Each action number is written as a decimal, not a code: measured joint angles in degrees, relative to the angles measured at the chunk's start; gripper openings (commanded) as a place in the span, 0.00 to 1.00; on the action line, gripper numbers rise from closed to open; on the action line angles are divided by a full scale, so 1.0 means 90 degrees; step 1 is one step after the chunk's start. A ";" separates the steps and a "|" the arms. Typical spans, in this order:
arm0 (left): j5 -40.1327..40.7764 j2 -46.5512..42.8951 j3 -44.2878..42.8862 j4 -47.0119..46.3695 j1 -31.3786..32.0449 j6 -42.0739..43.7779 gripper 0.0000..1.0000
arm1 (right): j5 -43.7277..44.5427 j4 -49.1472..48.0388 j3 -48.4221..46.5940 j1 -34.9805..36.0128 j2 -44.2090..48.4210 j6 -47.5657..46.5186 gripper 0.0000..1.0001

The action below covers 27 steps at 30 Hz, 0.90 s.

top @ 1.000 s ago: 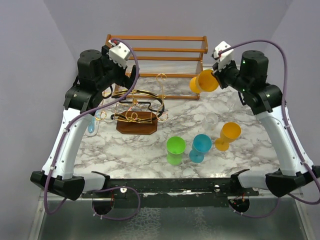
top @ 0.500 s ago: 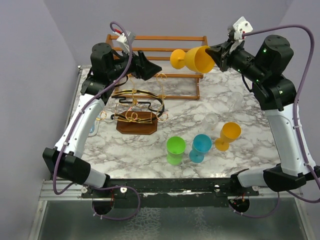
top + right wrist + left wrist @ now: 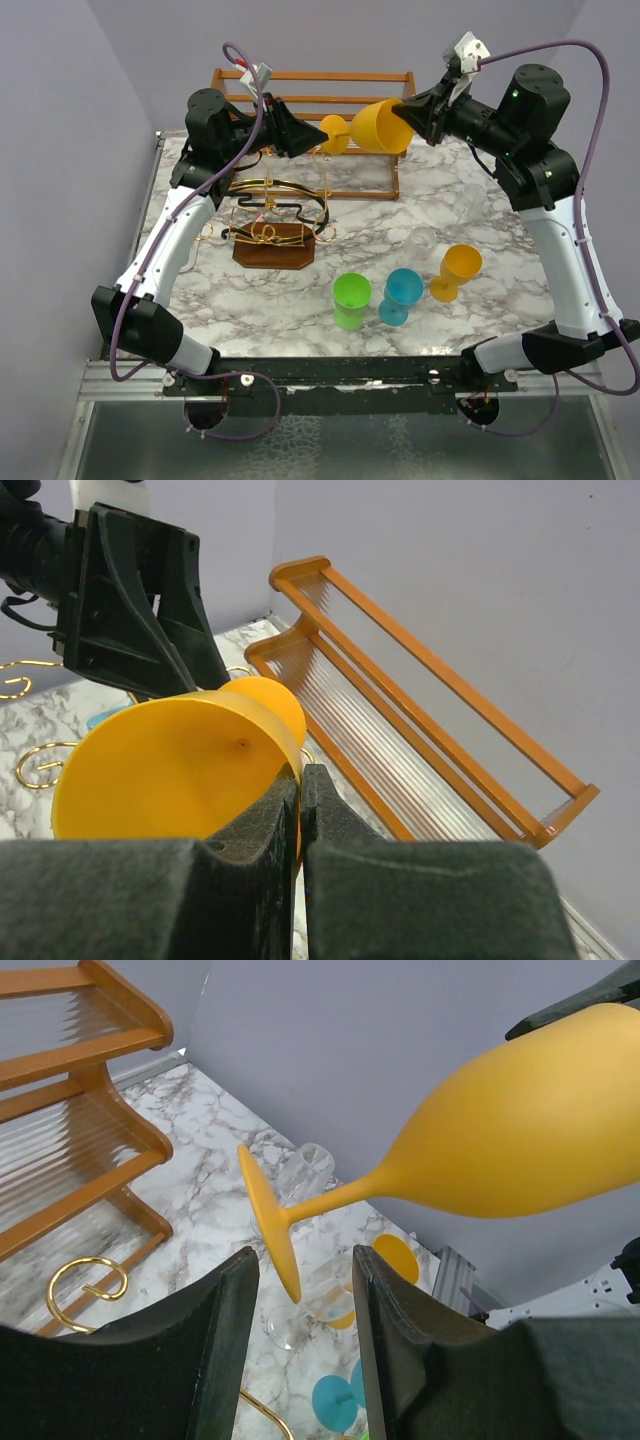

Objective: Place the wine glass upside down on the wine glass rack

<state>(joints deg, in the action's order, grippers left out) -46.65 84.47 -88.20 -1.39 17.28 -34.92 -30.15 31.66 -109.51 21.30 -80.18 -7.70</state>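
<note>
The right gripper (image 3: 405, 112) is holding the glass (image 3: 372, 127) up in the air. It is over the middle of the table's (image 3: 480, 330) far edge, just in front of the shelf (image 3: 300, 100). Its fingers (image 3: 240, 880) are pinching the rim tight between them.

A second ago the glass was hanging lower, nearer the far right corner, and the left arm was bending over the rack (image 3: 272, 215). Since then the right arm has been lifting the glass and carrying it to the left. The left gripper (image 3: 312, 142) has been turning to face it. Half a second ago the foot (image 3: 270, 1220) was apart from the left fingers (image 3: 225, 1350). Now it is sitting right at the mouth of the gap between them.

The left fingers are closing and are not touching the foot yet.

It looks like the arms are getting ready to pass the glass across. The left arm would probably be taking the foot end, so the glass can be tipped over and hung.

The glass is lying on its side, almost level. Its long line is running left to right, along the far edge. The foot is pointing left and the open mouth is pointing right. The glass is not on the rack yet. The rack is standing near the far left corner.
</note>
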 measured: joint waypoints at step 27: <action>0.0041 0.0100 0.0165 0.0134 -0.0114 0.0080 0.00 | -0.0255 -0.0231 0.0634 0.0002 0.0253 -0.0163 0.74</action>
<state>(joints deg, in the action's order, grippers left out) -46.28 85.36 -86.72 -0.19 16.25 -34.20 -32.45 29.58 -103.81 21.32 -77.91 -9.17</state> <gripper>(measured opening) 0.021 0.518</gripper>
